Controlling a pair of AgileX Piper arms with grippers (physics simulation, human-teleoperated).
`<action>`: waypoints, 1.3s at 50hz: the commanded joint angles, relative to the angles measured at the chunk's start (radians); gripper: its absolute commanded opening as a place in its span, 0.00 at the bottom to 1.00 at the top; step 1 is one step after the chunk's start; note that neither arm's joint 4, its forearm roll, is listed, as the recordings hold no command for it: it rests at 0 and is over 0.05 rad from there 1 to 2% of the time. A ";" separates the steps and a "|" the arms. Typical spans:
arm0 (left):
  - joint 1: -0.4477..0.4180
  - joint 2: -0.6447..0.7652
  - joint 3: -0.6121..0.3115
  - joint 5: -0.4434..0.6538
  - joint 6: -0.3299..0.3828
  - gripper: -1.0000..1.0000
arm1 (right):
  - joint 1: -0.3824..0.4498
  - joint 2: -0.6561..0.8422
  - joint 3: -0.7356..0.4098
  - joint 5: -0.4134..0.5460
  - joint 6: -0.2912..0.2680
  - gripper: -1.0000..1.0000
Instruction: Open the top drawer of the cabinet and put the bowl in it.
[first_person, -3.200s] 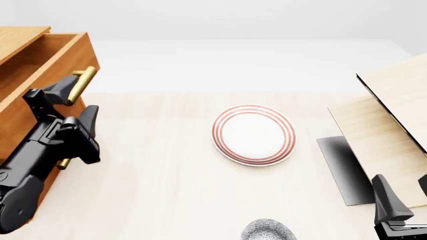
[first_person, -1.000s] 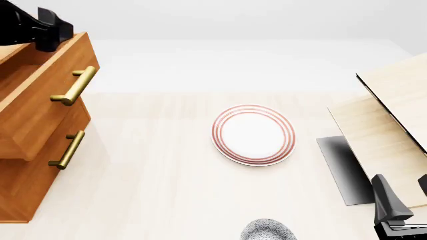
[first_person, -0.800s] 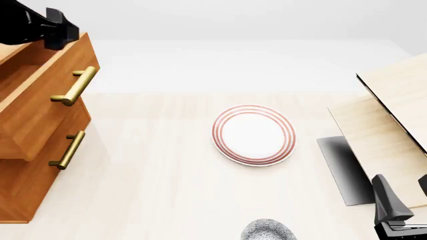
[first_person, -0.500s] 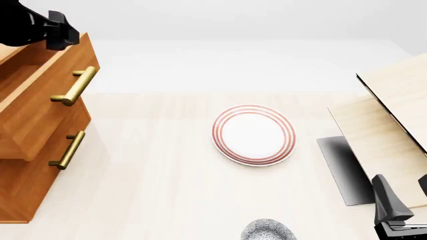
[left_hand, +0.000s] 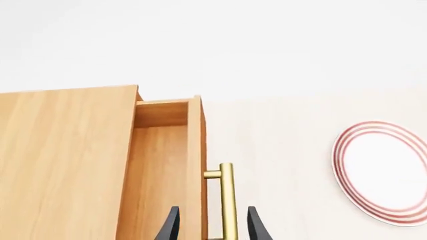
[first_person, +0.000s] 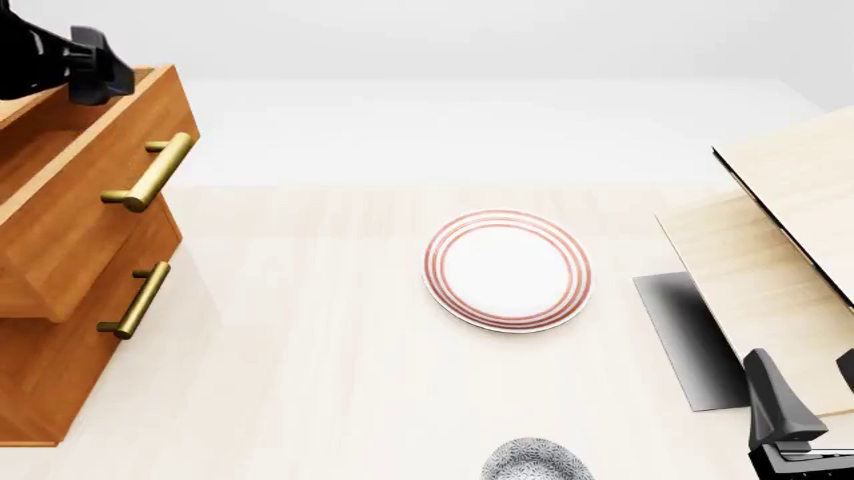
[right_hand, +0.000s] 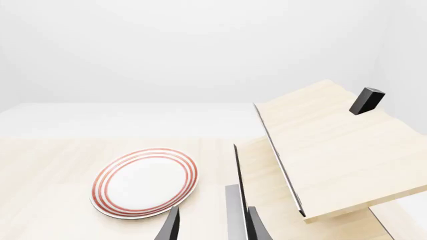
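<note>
Top drawer (first_person: 80, 190) of cabinet (first_person: 40, 390) pulled out, light interior exposed from above, ready to take the bowl. Left end effector (first_person: 80, 62) raised above the cabinet's far edge, clear of the handle (first_person: 147, 172), presumably to leave the opening free; in left wrist view, fingers (left_hand: 170, 227) apart, holding nothing, handle seen between them further off. Bowl (first_person: 537, 462) on bench (first_person: 334, 380) at near edge, well apart from the drawer, nearer the plate (first_person: 509, 269). Right end effector (first_person: 807, 410) low at near right, beside pale furniture (first_person: 787, 250); fingers apart, empty in right wrist view. Likely next: bowl pickup.
</note>
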 joint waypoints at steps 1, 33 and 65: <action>0.016 -0.008 0.041 -0.020 -0.015 1.00 | 0.000 -0.002 0.001 0.000 0.000 1.00; 0.023 0.006 0.171 -0.118 -0.036 1.00 | 0.000 -0.001 0.001 0.000 0.000 1.00; 0.013 0.020 0.239 -0.170 -0.044 1.00 | 0.000 -0.001 0.001 0.000 0.000 1.00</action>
